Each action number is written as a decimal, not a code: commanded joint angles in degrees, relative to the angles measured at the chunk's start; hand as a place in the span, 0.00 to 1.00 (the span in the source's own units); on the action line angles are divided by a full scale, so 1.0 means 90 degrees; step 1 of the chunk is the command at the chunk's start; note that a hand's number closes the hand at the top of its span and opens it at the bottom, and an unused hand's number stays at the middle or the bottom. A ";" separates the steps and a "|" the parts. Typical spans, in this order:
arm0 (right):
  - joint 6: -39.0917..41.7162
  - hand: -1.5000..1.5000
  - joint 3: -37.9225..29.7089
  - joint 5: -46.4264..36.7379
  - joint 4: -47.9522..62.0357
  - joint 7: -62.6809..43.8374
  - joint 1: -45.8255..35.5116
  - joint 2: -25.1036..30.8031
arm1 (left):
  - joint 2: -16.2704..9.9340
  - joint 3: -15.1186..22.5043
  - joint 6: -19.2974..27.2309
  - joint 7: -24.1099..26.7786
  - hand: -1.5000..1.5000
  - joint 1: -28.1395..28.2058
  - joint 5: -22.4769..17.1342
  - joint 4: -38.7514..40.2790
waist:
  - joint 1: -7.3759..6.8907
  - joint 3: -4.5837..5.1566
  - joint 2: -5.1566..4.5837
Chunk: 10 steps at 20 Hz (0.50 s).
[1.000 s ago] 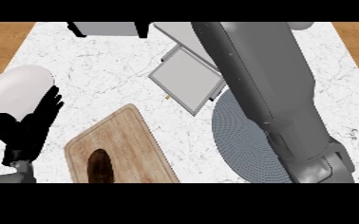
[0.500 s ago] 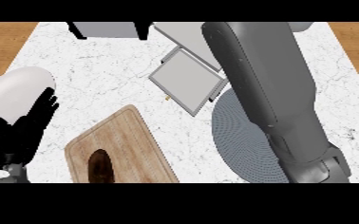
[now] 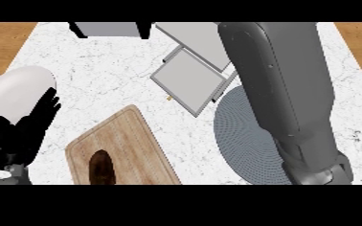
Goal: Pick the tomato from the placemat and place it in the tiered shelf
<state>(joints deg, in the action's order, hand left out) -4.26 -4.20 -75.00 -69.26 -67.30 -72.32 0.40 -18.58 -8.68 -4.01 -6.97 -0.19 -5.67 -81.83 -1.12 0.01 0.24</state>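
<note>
No tomato shows in the head view. The round grey woven placemat [image 3: 244,136] lies right of centre, with its right half covered by my right forearm [image 3: 283,91], which runs from the top of the view down to a wrist cuff [image 3: 324,172] at the bottom right. The right hand itself is outside the view. The tiered shelf [image 3: 187,79] is a grey stepped tray set at an angle just above the placemat, and its upper tier [image 3: 198,38] runs under the forearm. My left hand [image 3: 29,124] rests at the left edge, black fingers straight and holding nothing.
A wooden cutting board [image 3: 130,139] lies at the lower centre-left with a dark brown item [image 3: 102,167] on its near end. A grey box [image 3: 109,28] stands at the counter's back edge. Wood floor shows past the counter's far corners.
My right forearm has swung a little to the right, uncovering more of the tiered shelf. The left hand has stayed where it was.
</note>
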 commanded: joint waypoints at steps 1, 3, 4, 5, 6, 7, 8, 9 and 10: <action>-0.0704 0.00 -0.0225 0.0243 -0.0605 -0.0983 0.0039 -0.0042 | -0.0034 -0.0064 0.0049 -0.0056 0.50 -0.0130 0.0013 -0.0006 | 0.0074 -0.0003 0.0000; -0.1043 0.00 0.0230 0.0258 -0.0883 -0.1311 0.0077 -0.0042 | 0.0136 0.0041 0.0010 0.0154 0.50 0.0037 0.0035 0.0094 | -0.0012 0.0004 0.0000; -0.0962 0.00 0.0065 0.0257 -0.1316 -0.1012 0.0260 -0.0042 | 0.0256 0.0095 0.0198 0.0322 0.50 0.0215 0.0212 0.0071 | 0.0077 -0.0001 0.0019; -0.0611 0.00 0.0096 0.0110 -0.1601 -0.1358 -0.0037 -0.0043 | 0.0125 0.0040 0.0085 -0.0020 0.50 0.0203 0.0057 -0.0162 | 0.0082 -0.0004 0.0068; -0.0496 0.00 0.0182 0.0115 -0.1759 -0.1368 -0.0076 -0.0043 | 0.0136 0.0003 0.0141 0.0034 0.50 0.0014 0.0105 0.0086 | 0.0128 0.0001 0.0038; -0.0595 0.00 0.0321 0.0175 -0.2115 -0.1285 0.0248 -0.0043 | 0.0149 0.0022 0.0159 0.0134 0.50 -0.0162 0.0167 0.0243 | 0.0182 0.0001 0.0029; -0.0210 0.00 0.0029 -0.0033 -0.2104 -0.1426 -0.0330 -0.0043 | 0.0002 -0.0121 -0.0026 -0.0001 0.50 0.0203 -0.0043 -0.0034 | 0.0100 0.0001 0.0057; 0.0142 0.00 0.0139 0.0098 -0.2868 -0.1434 0.0216 -0.0043 | 0.0023 -0.0211 0.0086 0.0246 0.50 0.0201 0.0044 0.0234 | 0.0262 -0.0002 0.0093; 0.0215 0.00 0.0171 -0.0099 -0.3097 -0.1619 0.0061 -0.0044 | -0.0018 -0.0170 -0.0078 -0.0072 0.50 0.0261 -0.0118 -0.0009 | 0.0236 -0.0005 0.0122</action>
<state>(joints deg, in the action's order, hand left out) -6.16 -3.75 -74.45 -87.93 -68.63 -70.84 0.11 -18.10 -9.42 -3.65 -6.31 0.98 -5.49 -81.22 0.25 0.00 0.80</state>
